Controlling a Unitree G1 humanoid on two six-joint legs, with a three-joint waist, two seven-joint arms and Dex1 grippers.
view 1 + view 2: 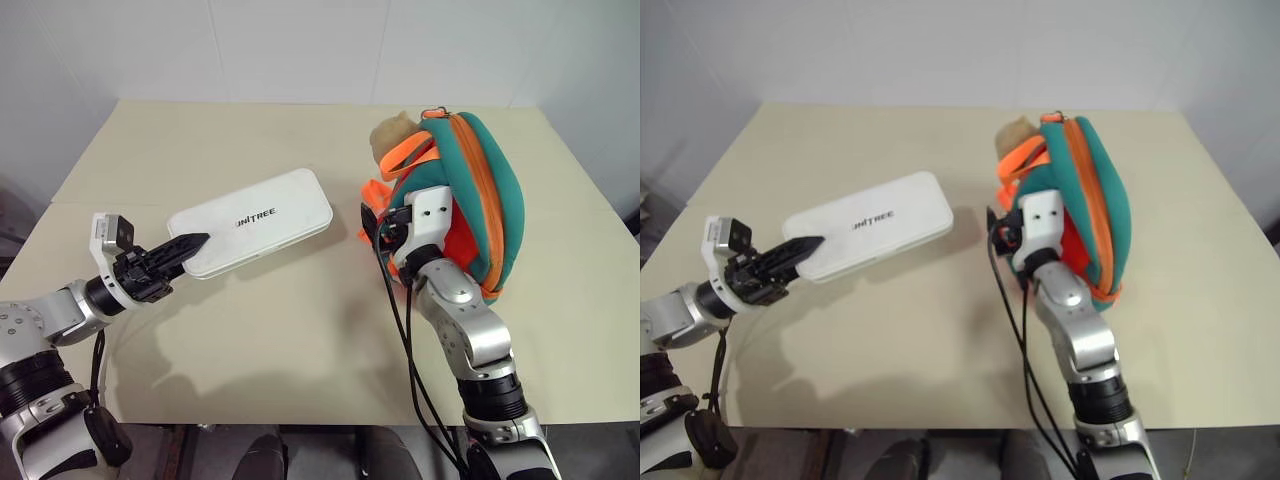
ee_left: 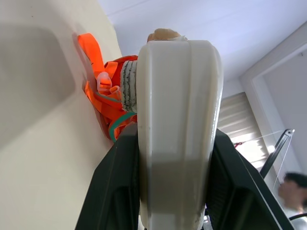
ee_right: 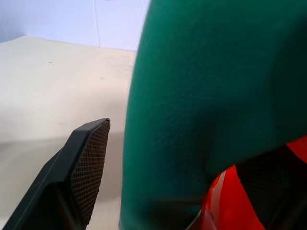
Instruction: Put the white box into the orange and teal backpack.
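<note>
The left gripper (image 1: pixel 190 245) is clamped on the near short end of the white box (image 1: pixel 262 220), one black finger lying over the top face and the other underneath; in the left wrist view both fingers (image 2: pixel 115 187) press against the flat sides of the box, which rises edge-on between them. The box is held up off the table (image 1: pixel 300 330), casting a shadow below it, with its far end pointing toward the orange and teal backpack (image 1: pixel 470 200) but well apart from it. The right gripper (image 3: pixel 158 182) has its jaws spread wide around the lower part of the backpack: in the right wrist view one textured finger (image 3: pixel 88 163) stands clear of the fabric on the table side, and teal cloth fills the gap between the jaws, with a second dark finger dimly seen past the orange panel. Whether either finger actually touches the fabric cannot be told. From the head views one black finger of the right gripper shows to the left of its white housing (image 1: pixel 432 215), and the other is hidden. The backpack lies on its side on the table's right half, orange straps and a beige plush ball (image 1: pixel 392 135) at its far end; its opening is hard to make out.
</note>
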